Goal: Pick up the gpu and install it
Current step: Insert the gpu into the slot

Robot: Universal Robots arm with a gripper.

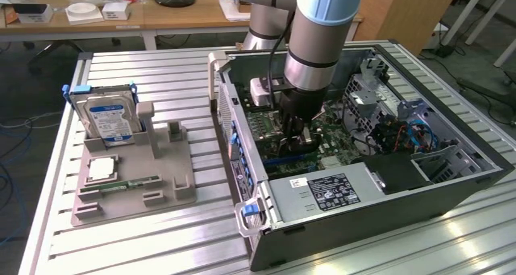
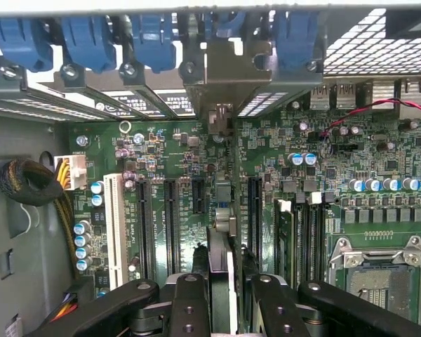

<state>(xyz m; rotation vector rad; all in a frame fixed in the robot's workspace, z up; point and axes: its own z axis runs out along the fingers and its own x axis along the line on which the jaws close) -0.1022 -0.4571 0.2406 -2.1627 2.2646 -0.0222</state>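
The gpu (image 2: 223, 225) stands edge-on between my black fingers (image 2: 189, 305), and my gripper (image 2: 228, 305) is shut on it. Its silver bracket (image 2: 228, 67) reaches the rear slot openings of the case, under the blue latches (image 2: 151, 35). The card hangs over the green motherboard (image 2: 379, 154), in line with the black expansion slots (image 2: 172, 225). Whether its edge sits in a slot I cannot tell. In the exterior view my gripper (image 1: 296, 143) is down inside the open computer case (image 1: 387, 196), above the board.
The grey parts tray (image 1: 129, 196) on the exterior view's left holds a hard drive with a blue label (image 1: 109, 115), a memory stick (image 1: 129, 183) and a square chip (image 1: 103, 168). The power supply (image 1: 322, 193) and drive cage (image 1: 439, 160) crowd the case. Cables (image 2: 35, 186) lie beside the board.
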